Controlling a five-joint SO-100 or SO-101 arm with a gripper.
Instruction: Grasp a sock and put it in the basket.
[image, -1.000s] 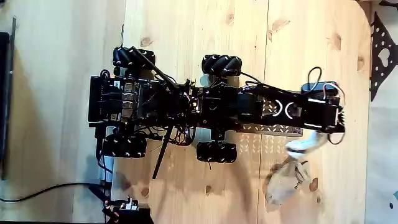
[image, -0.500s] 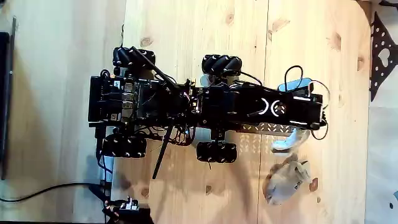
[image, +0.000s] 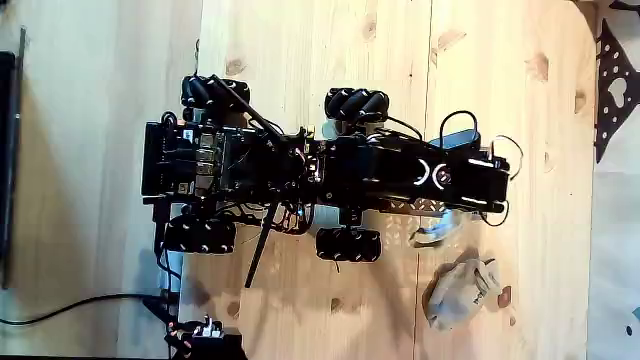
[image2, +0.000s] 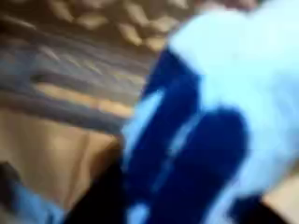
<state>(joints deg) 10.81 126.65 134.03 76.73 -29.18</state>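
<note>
In the fixed view, the sock (image: 433, 232) hangs under the arm (image: 440, 175), above the larger sock (image: 458, 295).

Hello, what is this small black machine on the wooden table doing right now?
A black wheeled robot carries an arm stretched out to the right in the fixed view. Its pincer appears to hold the small white sock with blue marks; the wrist view, though blurred, shows that white and blue cloth close up with perforated metal behind. The sock hangs at the edge of the perforated basket beside the front wheels, not yet dropped in. A larger beige sock lies on the table.
</note>
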